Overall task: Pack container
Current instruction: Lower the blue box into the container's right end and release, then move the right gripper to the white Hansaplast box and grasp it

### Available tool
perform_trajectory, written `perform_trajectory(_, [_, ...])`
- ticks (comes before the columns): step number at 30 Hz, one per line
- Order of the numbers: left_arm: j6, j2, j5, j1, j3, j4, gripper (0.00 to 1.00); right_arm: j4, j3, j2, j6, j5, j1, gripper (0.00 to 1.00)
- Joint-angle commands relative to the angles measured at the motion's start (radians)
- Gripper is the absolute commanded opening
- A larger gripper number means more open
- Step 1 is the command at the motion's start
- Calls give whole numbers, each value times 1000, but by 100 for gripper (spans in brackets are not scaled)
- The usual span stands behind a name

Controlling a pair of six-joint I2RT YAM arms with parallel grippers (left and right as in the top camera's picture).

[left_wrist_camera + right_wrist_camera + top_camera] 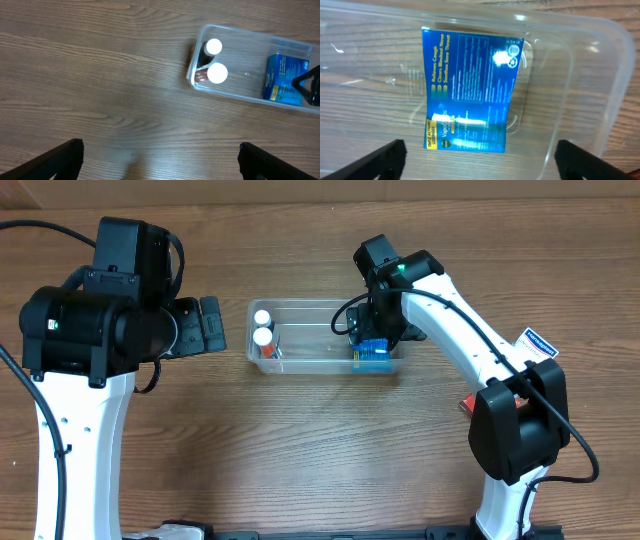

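Note:
The clear plastic container (310, 308) sits at the table's middle back. It holds two white-capped bottles (263, 328) at its left end and a blue box (373, 354) at its right end. My right gripper (378, 340) hangs open right over the blue box (470, 90), which lies flat on the container floor (380, 75), free of the fingers. My left gripper (208, 326) is open and empty, left of the container. The left wrist view shows the container (240, 35), the bottles (216, 73) and the blue box (285, 80).
A small white and blue item (537, 343) and an orange-red item (466, 404) lie at the right, partly behind my right arm. Bare wooden tabletop (320, 450) lies in front of the container.

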Motion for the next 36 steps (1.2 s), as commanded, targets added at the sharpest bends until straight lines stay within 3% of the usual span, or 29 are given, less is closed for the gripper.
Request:
perform_trajectory(1, [-14,1,-6,4,10,0,100,2,3,0,4,20,-1,100])
perform_trajectory(6, [-14,1,-6,4,10,0,100,-67,66,-93,77,158,-2,100])
perform_trajectory(9, [-14,1,-6,4,10,-2,100,-117,150,-251,182,271,-44,100])
perform_trajectory(12, [-14,1,-6,4,10,-2,100,-114,162,-396,260,273,-189,100])
perform_trajectory(15, [-14,1,-6,4,10,-2,100,-137,161,-426,254,225,-360,100])
perform_trajectory(18, [-14,1,-6,4,10,-2,100,-168,120,-379,253,204,-526,100])
perform_trajectory(22, [-14,1,-6,4,10,-2,100,-138,13,-285,229,161,-646,100])
perform_trajectory(29, [-14,1,-5,4,10,-2,100,-42,-129,-97,186,108,-745,100])
perform_trajectory(36, [-15,1,-5,4,10,-2,100,17,-151,-5,122,55,-753,100])
